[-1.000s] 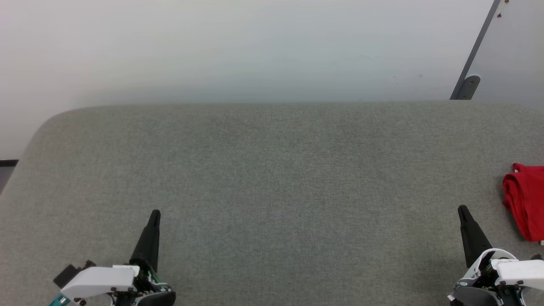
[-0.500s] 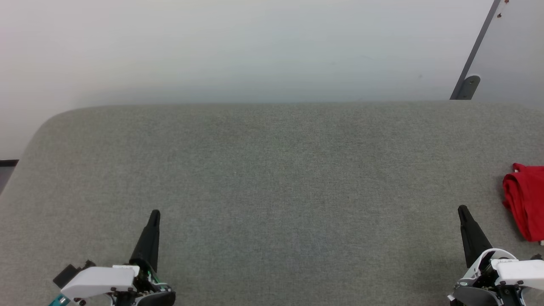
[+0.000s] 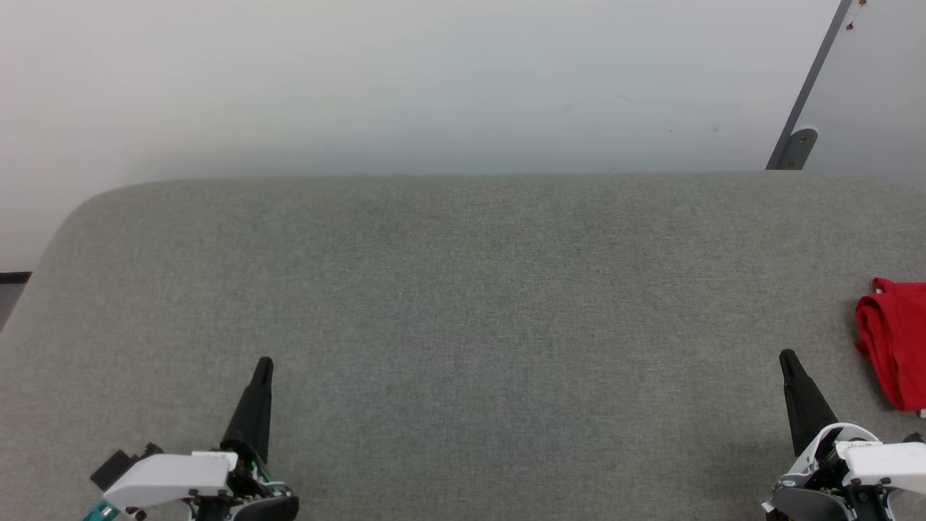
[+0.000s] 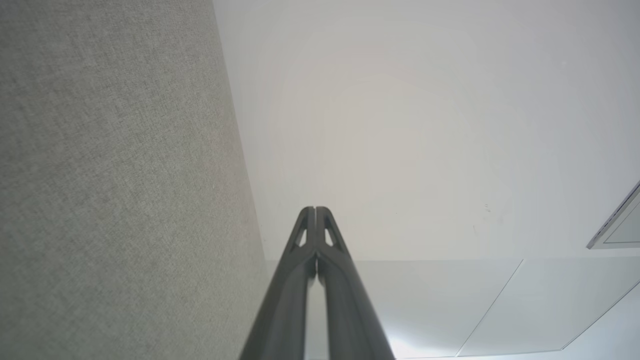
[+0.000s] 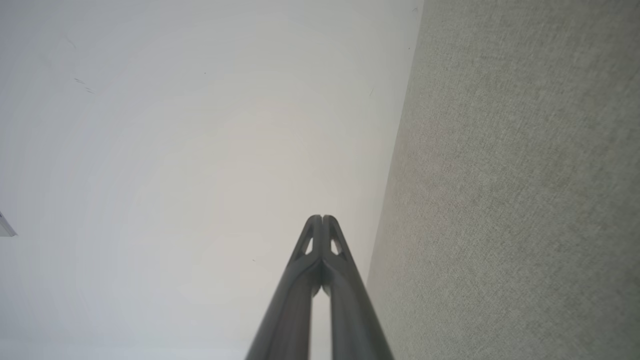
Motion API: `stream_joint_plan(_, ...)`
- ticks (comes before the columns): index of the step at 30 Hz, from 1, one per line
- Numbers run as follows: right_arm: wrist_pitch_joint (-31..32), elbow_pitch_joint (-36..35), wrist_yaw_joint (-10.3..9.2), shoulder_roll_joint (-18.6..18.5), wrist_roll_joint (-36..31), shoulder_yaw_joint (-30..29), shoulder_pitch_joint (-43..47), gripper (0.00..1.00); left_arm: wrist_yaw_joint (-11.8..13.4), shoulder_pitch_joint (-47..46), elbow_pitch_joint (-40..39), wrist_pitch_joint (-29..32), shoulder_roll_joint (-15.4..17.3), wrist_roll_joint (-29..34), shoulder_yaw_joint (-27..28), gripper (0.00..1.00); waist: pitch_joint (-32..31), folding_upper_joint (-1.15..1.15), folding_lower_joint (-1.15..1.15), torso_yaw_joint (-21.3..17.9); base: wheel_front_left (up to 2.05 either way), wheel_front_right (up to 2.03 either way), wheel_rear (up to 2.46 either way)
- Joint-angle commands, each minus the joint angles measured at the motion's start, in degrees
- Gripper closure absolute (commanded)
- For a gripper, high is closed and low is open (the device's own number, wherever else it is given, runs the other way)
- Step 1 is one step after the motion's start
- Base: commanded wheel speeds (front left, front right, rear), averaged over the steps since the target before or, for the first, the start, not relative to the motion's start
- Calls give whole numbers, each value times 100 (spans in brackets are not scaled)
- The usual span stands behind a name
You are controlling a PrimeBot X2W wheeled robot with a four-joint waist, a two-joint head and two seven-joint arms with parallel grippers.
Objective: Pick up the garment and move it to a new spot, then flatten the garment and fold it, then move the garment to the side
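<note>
At the right edge of the grey fabric-covered table [image 3: 463,289], you see the red garment [image 3: 893,344], elongated near-to-far, close to the right of the right gripper [image 3: 788,358] and well apart from the left gripper [image 3: 263,363]. Both grippers sit closed, empty.

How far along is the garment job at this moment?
Done: hard to say. The garment lies as a compact red bundle at the right edge of the grey surface, cut off by the frame; folded layers show. In hand: nothing; the left pincer and right pincer are shut, empty, apart from it. Left: hard to say too.
</note>
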Motion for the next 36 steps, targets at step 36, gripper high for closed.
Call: stream_joint_plan(36,10,1,-6,18,25,6,-19,100,-33,-62,8,23,-22,31,35,100,0,0,0,0,0,0,0)
